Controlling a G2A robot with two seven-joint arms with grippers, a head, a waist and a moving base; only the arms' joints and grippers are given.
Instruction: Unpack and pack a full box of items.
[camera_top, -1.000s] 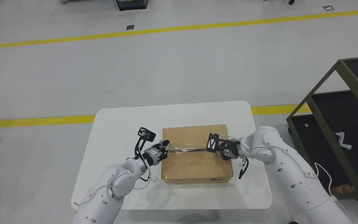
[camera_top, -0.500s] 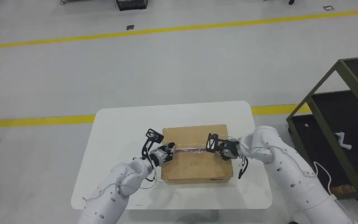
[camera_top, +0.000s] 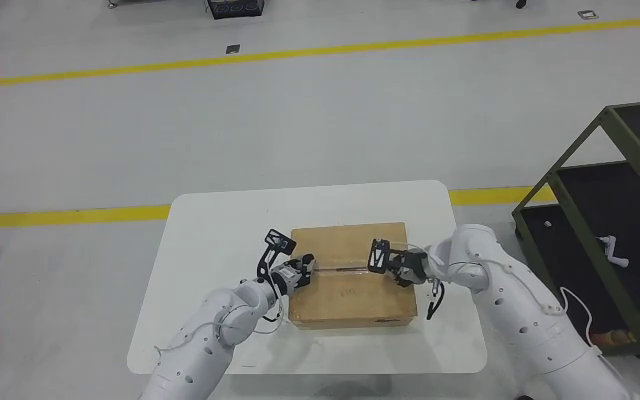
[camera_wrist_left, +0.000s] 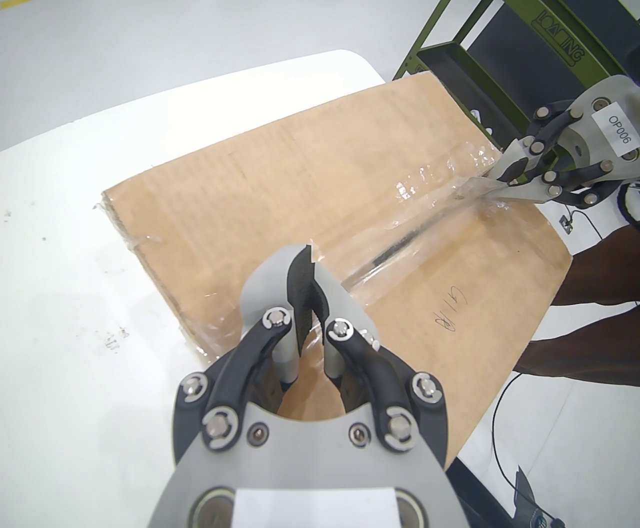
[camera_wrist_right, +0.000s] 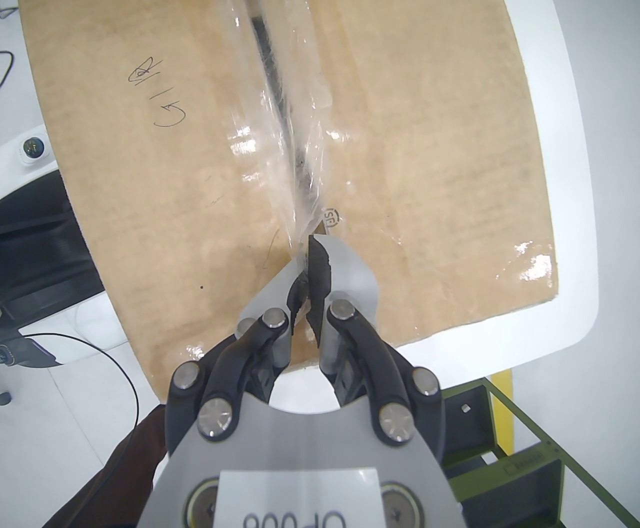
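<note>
Right gripper (camera_wrist_right: 307, 257) pinches clear tape (camera_wrist_right: 290, 150) on the box (camera_wrist_right: 425, 150) seam — left gripper (camera_wrist_left: 306, 255) closed narrow at the opposite end, handwritten scrawl (camera_wrist_left: 450, 310) nearby.

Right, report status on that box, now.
Left gripper shut, over box end. Right gripper shut on tape, end peeled up. Box closed, tape spanning top.

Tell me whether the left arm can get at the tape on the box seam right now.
Probably yes: the left gripper, shut, hangs right over the tape at one end of the box, with nothing between. The right gripper pinches the tape's other end.
</note>
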